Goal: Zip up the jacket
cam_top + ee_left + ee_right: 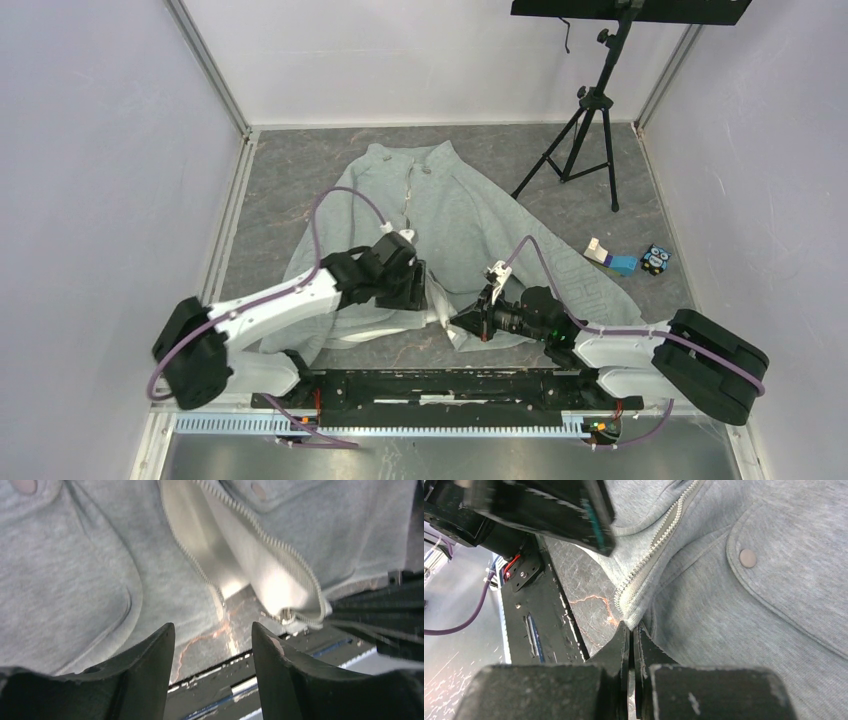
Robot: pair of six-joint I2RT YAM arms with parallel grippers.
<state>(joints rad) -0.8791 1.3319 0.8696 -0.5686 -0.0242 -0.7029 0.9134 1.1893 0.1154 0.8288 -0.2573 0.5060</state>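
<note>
Robot lab cell, white enclosure walls [100,150], camera tripod [594,100], grey tabletop [290,180].

**Zipper open at the hem**

Your left gripper [212,630] has its fingers [150,670] spread, with only bare table [200,652] between them. Beyond them the jacket [75,580] lies with its zipper [260,535] parted. The slider [286,614] sits at the lower end.

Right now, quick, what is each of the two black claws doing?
Left gripper: open, holding nothing.
Right gripper: closed, seemingly pinching the bottom hem of the light grey fleece jacket beside its zipper.
</note>
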